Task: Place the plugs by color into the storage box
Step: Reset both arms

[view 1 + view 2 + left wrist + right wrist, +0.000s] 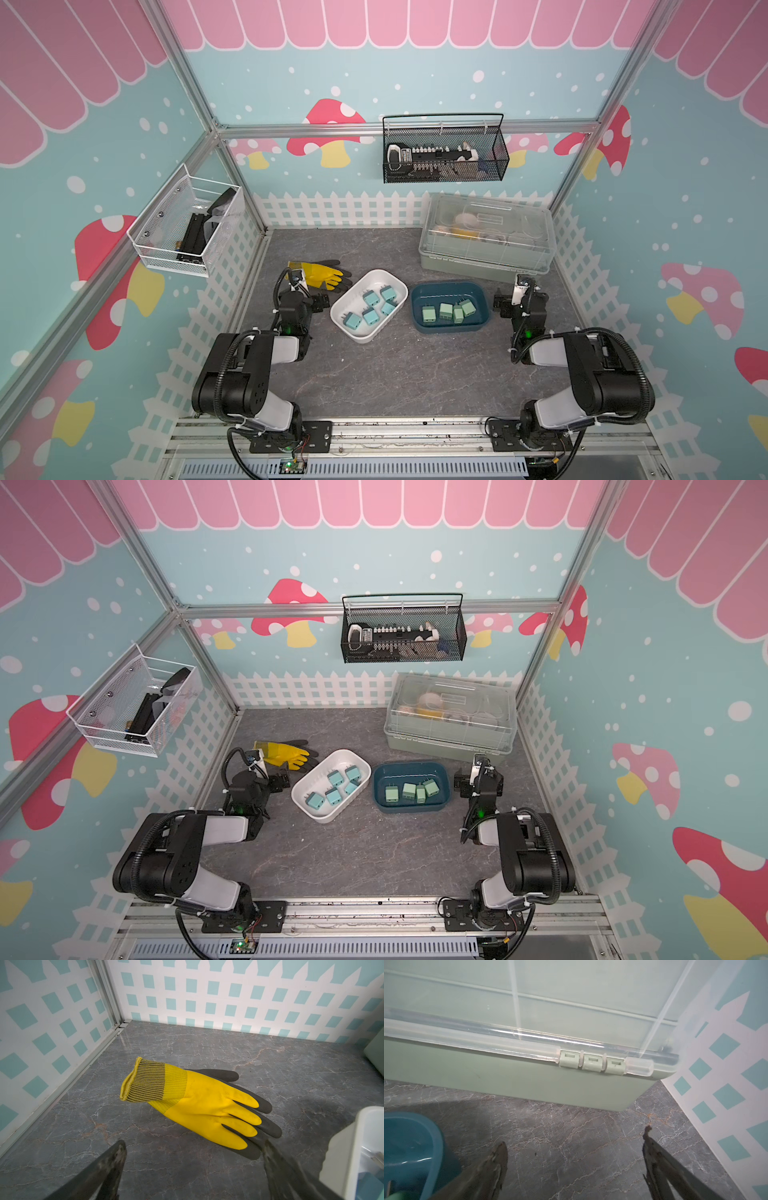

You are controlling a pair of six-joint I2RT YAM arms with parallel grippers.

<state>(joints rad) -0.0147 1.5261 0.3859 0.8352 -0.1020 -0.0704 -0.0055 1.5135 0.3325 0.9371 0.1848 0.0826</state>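
Wrist views: left gripper (195, 1145), right gripper (574, 1138) both spread wide, empty. Blue plugs (371, 316) in white tray (353, 293) right of left gripper; green plugs (446, 311) in blue tray (419, 299) left of right gripper.

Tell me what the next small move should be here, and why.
Likely nothing is left to pick, so park both arms. Five light blue plugs lie in the white bin, four pale green plugs in the dark blue bin, and none shows loose on the table. The left gripper and right gripper are open and empty.
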